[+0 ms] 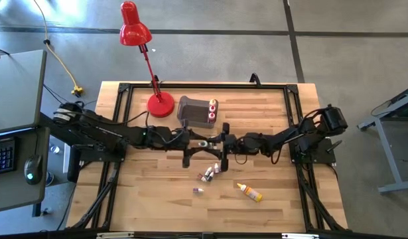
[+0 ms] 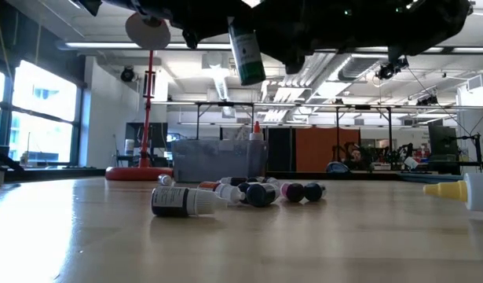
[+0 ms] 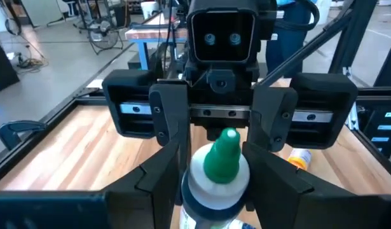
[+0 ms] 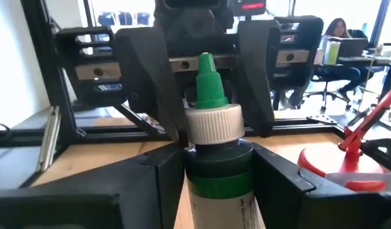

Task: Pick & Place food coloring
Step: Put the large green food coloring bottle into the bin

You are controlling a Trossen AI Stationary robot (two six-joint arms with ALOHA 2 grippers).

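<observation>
Overhead, both arms stretch level toward mid-tabletop (image 1: 270, 212). Left gripper (image 1: 202, 142) and right gripper (image 1: 225, 141) fingers both clamp one green-capped bottle (image 4: 213, 137), lifted upright.

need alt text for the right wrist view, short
A green-capped bottle stands upright, clamped between the right gripper's dark fingers. Facing it close behind, the left gripper has a finger on either side of the cap. A red lamp shows at one edge, and a seated person is far behind.
</observation>
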